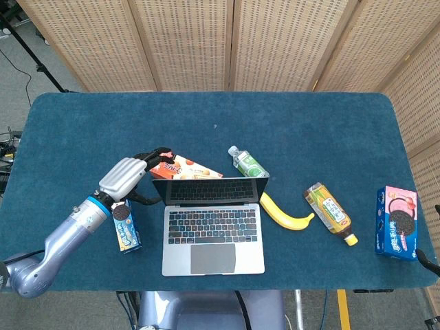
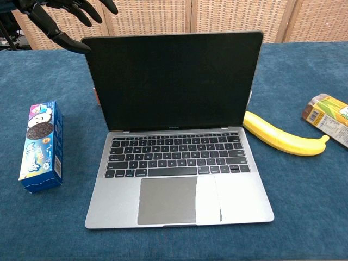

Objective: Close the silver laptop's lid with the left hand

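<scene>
The left robot hand (image 1: 128, 175) hovers with its dark fingers (image 2: 81, 11) spread and nothing in them, just beside the upper left corner of the silver laptop's lid (image 2: 171, 81). No contact with the lid can be made out. The right robot hand is out of sight in the chest view and only just shows at the right edge of the head view.

The silver laptop (image 1: 213, 227) sits open near the middle of the counter's front edge, its screen dark and upright, keyboard facing the robot. The small writing under the screen is too fine to read.

Left of the laptop, under the left forearm, lies a blue cookie box (image 2: 41, 147) showing a dark sandwich cookie; its lettering is unreadable. Behind the lid lies an orange and white snack box (image 1: 185, 166), and beside it a clear bottle with a green label (image 1: 247, 163). Right of the laptop lies a banana (image 2: 283, 136), then an amber drink bottle with a yellow cap (image 1: 331, 213). Near the counter's right edge rests a pink and blue cookie box (image 1: 397, 221). The blue counter (image 1: 309, 124) stands before wicker screens.
</scene>
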`<state>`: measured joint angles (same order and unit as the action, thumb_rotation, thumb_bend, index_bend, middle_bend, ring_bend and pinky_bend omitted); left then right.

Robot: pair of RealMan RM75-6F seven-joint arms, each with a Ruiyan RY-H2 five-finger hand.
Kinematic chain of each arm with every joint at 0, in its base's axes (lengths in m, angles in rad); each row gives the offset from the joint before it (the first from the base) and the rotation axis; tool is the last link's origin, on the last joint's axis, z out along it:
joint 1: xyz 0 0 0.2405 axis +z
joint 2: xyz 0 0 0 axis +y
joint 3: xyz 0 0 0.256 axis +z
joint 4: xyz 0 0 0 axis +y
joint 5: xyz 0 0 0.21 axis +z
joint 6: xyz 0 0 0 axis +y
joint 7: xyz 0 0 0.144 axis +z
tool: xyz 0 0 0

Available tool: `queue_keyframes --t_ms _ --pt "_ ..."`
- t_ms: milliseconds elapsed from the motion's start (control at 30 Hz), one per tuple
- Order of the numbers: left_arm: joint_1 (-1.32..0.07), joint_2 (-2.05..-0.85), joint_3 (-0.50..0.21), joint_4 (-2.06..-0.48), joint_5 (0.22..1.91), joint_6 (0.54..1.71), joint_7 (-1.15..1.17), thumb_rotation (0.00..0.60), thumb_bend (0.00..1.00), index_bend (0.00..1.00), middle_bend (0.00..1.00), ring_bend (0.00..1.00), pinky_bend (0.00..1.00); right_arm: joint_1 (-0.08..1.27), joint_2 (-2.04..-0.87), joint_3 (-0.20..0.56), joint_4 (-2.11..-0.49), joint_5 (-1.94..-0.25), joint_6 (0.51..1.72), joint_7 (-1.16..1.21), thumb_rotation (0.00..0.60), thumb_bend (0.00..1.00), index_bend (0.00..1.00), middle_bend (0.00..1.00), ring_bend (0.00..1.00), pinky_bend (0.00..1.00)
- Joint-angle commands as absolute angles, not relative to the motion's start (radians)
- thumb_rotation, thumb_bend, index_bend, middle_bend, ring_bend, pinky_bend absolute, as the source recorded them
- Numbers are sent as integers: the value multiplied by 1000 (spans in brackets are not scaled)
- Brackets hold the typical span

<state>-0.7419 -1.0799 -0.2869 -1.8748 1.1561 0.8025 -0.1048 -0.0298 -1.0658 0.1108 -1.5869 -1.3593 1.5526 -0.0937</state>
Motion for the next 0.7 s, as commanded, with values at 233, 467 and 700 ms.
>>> queue_keyframes --t_ms 233,467,700 --pt "-756 -1091 -279 -1881 1144 792 -128 600 188 337 249 297 249 -29 -1066 109 -1592 -1365 1551 -99 600 237 60 0 0 0" --pt "-763 -1108 -278 -1869 1141 791 -160 600 186 374 291 332 262 -32 -1065 110 -1592 -1367 1554 -97 600 236 60 0 0 0" --pt "-763 -1108 -272 -1873 1166 794 -188 600 185 409 328 361 275 -30 -1067 109 -1591 -1365 1547 -103 600 237 60 0 0 0"
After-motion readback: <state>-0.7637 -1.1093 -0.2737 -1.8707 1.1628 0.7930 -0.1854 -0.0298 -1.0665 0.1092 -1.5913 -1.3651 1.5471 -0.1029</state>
